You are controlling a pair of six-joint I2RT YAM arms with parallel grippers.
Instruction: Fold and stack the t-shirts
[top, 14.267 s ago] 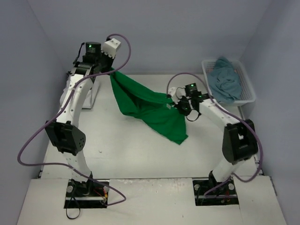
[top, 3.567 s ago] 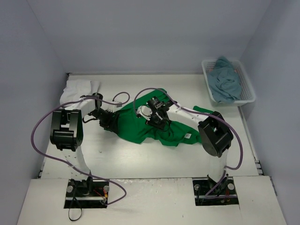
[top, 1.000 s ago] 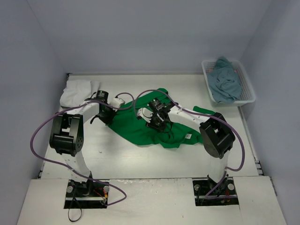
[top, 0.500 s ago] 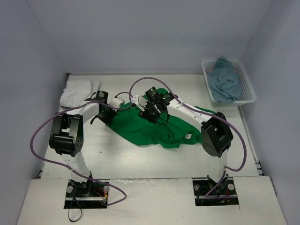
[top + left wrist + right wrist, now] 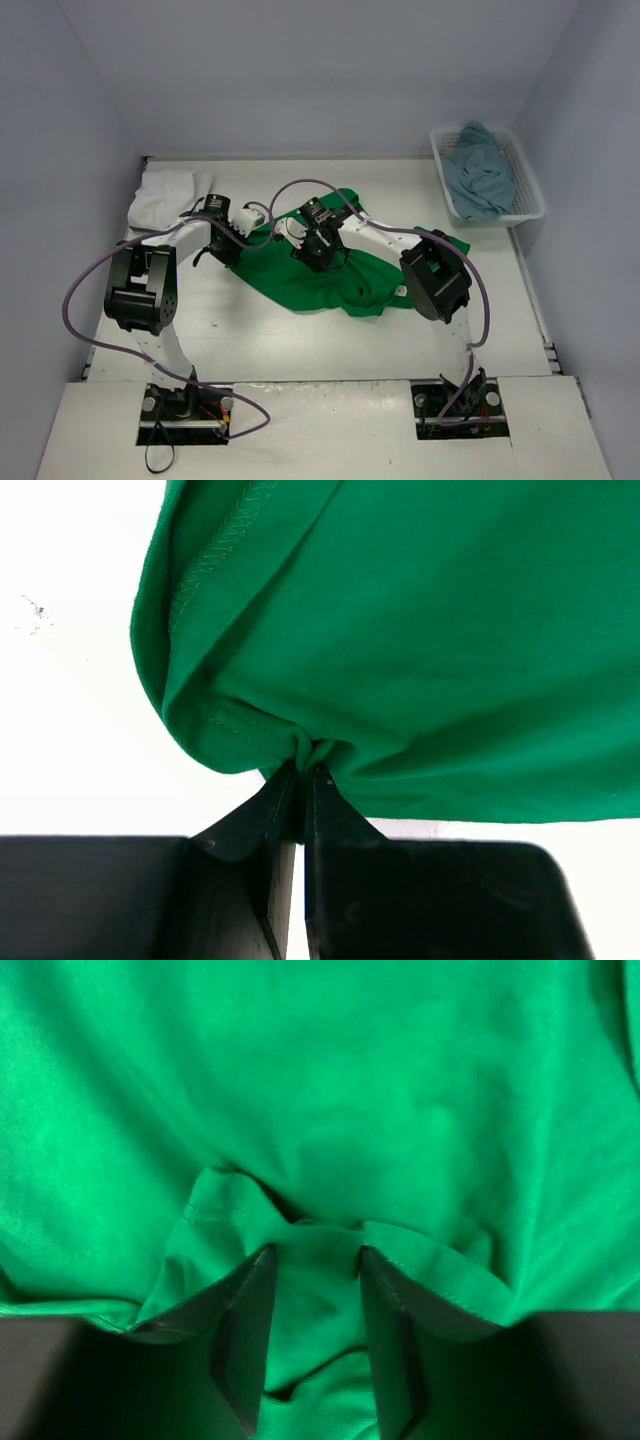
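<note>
Shirt in work: your bright green soft cloth t-shirt (image 5: 300,285) lies rumpled mid-way across the white table (image 5: 250,340). It is not flat and no fold is made.
Left end effector (image 5: 300,768): pressed together on a stitched hem corner at the shirt's left edge. Judged as your anchor, so the cloth can be drawn taut.
Right end effector (image 5: 315,1255): spread, fingers down in the cloth and straddling a raised hemmed ridge mid-shirt. Nothing is gripped; it looks lined up for a pinch.
Other shirts: a white cloth t-shirt (image 5: 165,190) is heaped at the far-left corner. A dull teal-blue cloth t-shirt (image 5: 480,175) sits in the white plastic lattice basket (image 5: 527,180), well apart.
Risk: if you close on two layers, the wrinkles drag along.
</note>
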